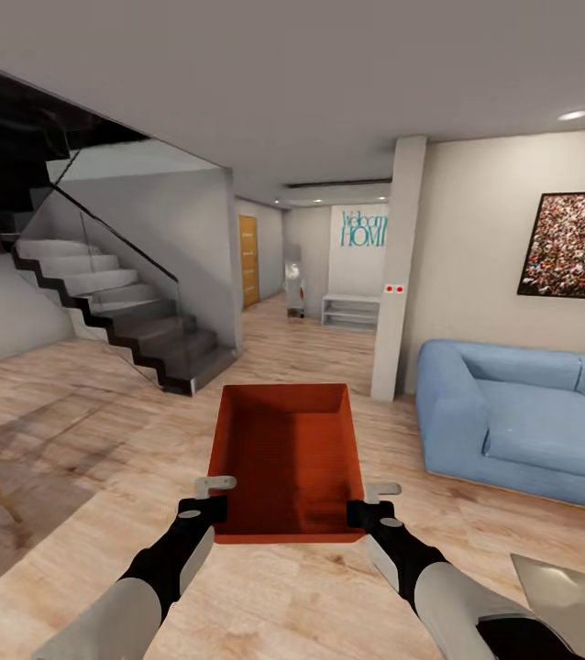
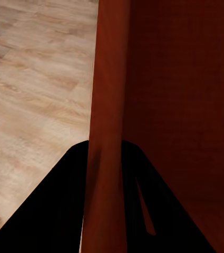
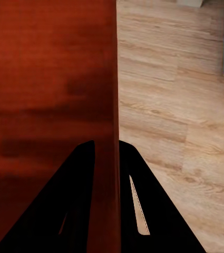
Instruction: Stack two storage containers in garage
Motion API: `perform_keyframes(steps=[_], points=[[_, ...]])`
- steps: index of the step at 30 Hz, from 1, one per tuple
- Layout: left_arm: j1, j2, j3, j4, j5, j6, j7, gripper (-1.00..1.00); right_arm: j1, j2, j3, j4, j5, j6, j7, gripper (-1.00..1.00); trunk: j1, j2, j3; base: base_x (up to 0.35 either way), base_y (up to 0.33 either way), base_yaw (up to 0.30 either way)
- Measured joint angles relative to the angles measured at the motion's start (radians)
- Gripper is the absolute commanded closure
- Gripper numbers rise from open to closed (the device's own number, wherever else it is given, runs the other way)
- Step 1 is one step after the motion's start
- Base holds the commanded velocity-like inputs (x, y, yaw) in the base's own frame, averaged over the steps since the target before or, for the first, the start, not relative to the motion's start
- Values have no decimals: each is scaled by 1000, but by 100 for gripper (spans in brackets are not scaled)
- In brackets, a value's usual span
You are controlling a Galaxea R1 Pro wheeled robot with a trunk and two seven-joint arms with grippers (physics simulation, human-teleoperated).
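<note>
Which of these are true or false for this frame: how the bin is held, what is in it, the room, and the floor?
1. Both grippers, left and right, clamp the orange-red container by its side walls. True.
2. The container holds a folded towel. False: it is empty.
3. A blue sofa stands to the robot's right. True.
4. The floor is grey concrete. False: it is light wood plank.
5. The container rests on the staircase. False: it is carried in front of the robot.

A home's living room: light wood plank floor [image 1: 72, 403], a blue sofa [image 1: 522, 422], a staircase [image 1: 109, 302] with glass railing, framed wall art [image 1: 572, 244], and a "Welcome Home" sign [image 1: 363, 226] down the hallway.
</note>
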Motion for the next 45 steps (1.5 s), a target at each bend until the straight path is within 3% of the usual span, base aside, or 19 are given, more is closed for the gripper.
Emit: perform_keyframes(steps=[11,45], points=[[0,-8,-1,0,0,0,13,100,0,-7,-3,0,1,1,11,100,0,0,0,321,74,-102],[0,1,0,0,0,1,1,100,-1,1,-1,4,0,-2,-1,100,0,0,0,321,70,-1]])
